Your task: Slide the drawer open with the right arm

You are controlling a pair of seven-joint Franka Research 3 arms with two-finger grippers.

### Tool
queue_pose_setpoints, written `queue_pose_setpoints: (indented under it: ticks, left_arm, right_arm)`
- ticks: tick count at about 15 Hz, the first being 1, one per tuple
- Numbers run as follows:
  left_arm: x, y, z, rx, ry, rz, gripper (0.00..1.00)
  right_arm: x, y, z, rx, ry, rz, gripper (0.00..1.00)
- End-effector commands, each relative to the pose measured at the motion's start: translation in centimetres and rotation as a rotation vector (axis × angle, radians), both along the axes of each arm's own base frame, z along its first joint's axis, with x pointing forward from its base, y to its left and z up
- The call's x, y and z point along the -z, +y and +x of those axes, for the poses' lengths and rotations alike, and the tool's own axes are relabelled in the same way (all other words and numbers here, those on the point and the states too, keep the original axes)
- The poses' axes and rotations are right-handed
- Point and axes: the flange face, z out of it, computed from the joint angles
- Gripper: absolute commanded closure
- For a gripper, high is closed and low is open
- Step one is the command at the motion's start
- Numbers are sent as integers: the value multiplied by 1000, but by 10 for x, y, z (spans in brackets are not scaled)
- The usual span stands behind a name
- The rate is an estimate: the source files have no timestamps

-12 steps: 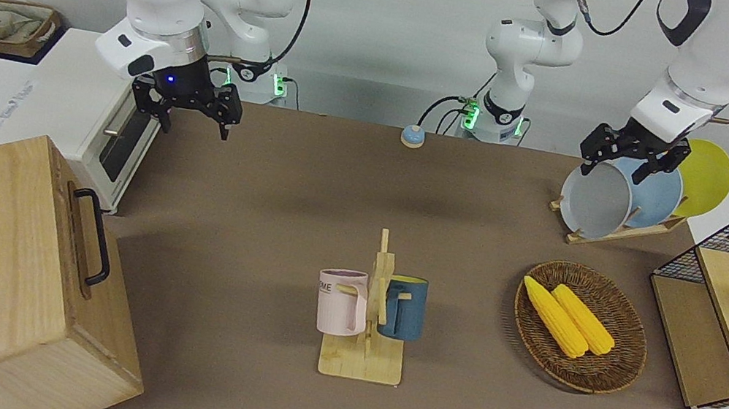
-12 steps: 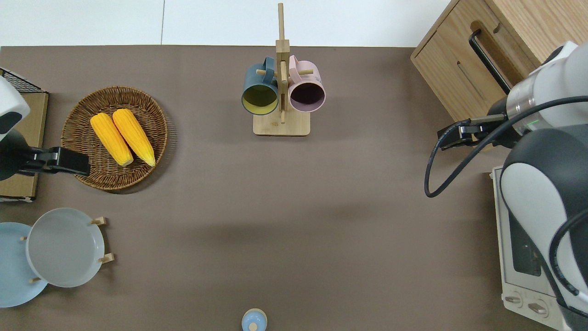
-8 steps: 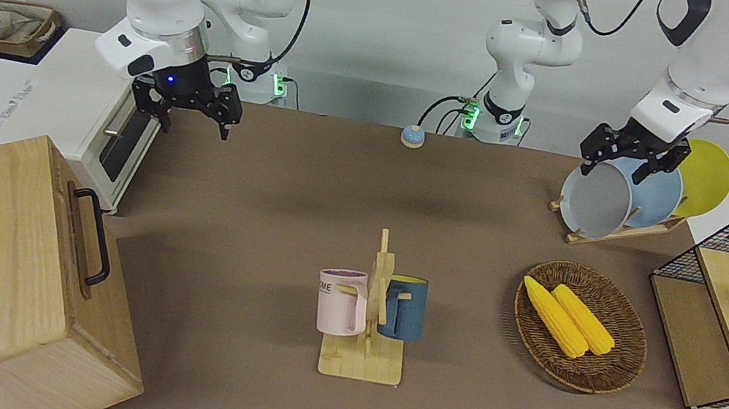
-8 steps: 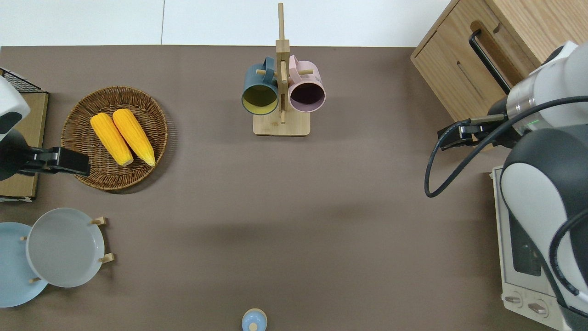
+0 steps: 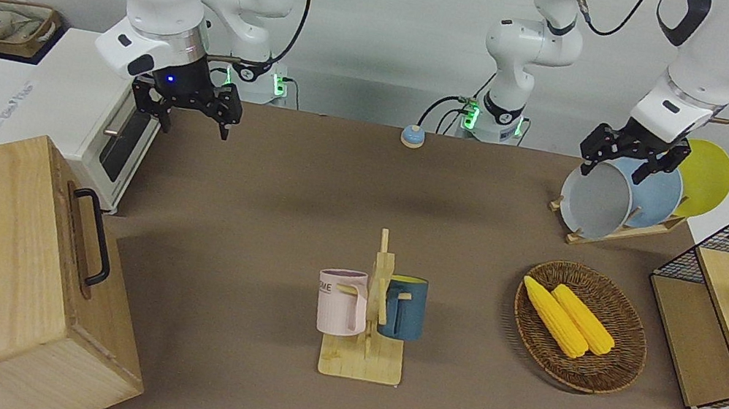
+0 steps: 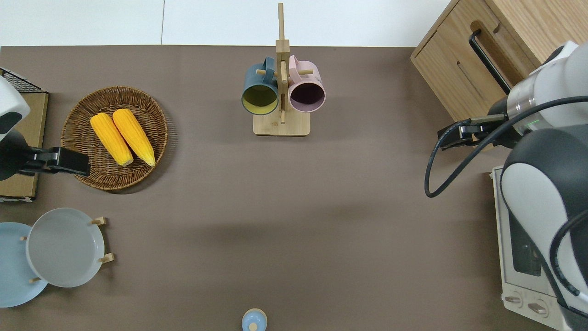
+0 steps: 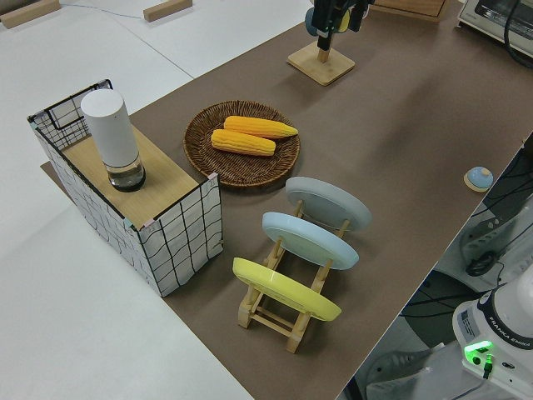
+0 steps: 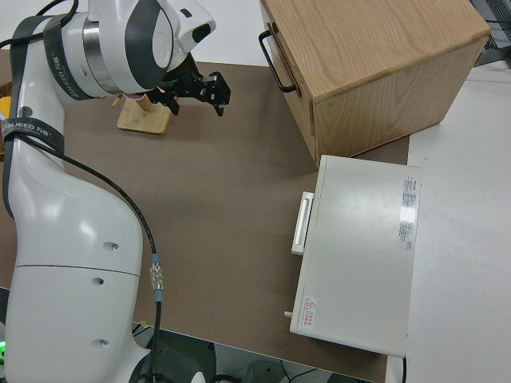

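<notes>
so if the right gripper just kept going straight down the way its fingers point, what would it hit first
Probably only the bare table: the right gripper hangs open, fingers down, with nothing under it. The drawer handle lies off to one side.

the right gripper (image 5: 190,114) has not moved and hangs near the toaster oven (image 5: 97,130); fingers spread, as earlier.
</notes>
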Motion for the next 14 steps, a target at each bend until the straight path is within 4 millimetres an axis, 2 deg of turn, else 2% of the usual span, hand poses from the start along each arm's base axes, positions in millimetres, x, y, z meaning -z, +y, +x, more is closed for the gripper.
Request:
queue_pose_setpoints:
  ticks: [1,11,14]
  left_arm:
    - [-3,1,2,12,6,16,7]
    - [-4,1,2,12,5,16,7]
    - [-4,1,2,12,5,16,7]
  right_arm:
    - [-4,-2,-2,12,5,-1,13]
    - [-5,-1,-3,5,-3,-34,13]
    - [-7,18,-5,-32,-20,-95,13]
